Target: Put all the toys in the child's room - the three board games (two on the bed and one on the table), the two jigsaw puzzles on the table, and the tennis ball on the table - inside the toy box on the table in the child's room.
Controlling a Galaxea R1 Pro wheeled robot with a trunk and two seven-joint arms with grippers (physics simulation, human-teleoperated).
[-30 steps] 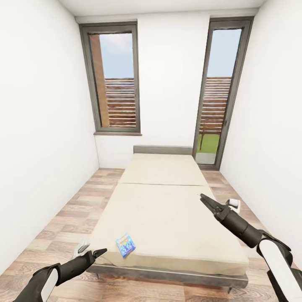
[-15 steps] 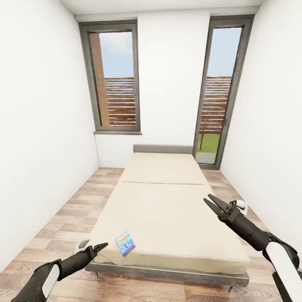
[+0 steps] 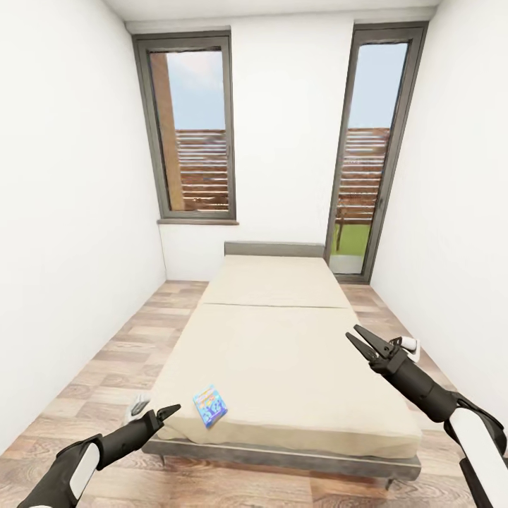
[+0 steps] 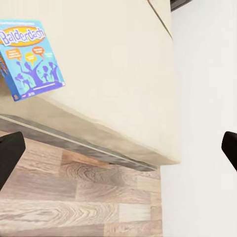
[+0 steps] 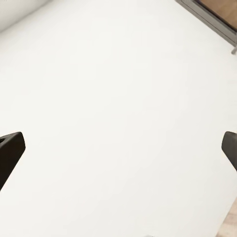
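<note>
A blue board game point(image 3: 210, 407) with purple silhouettes lies flat near the front left corner of the bed point(image 3: 282, 353). In the left wrist view the same board game point(image 4: 32, 57) sits close to the mattress edge. My left gripper point(image 3: 171, 410) is open, low beside that corner, just left of the box and apart from it. Above the bed's right side my right gripper point(image 3: 355, 334) is open and holds nothing. The toy box, table, jigsaw puzzles and tennis ball are out of view.
White walls stand close on both sides, with narrow strips of wood floor point(image 3: 113, 367) along the bed. Two tall dark-framed windows point(image 3: 194, 127) fill the far wall. A small pale part of my grippers shows left of the bed, another point(image 3: 410, 346) on the right.
My right gripper has opened and shifted a little right and down. The left gripper stayed near the bed corner. The whole view has moved slightly.
</note>
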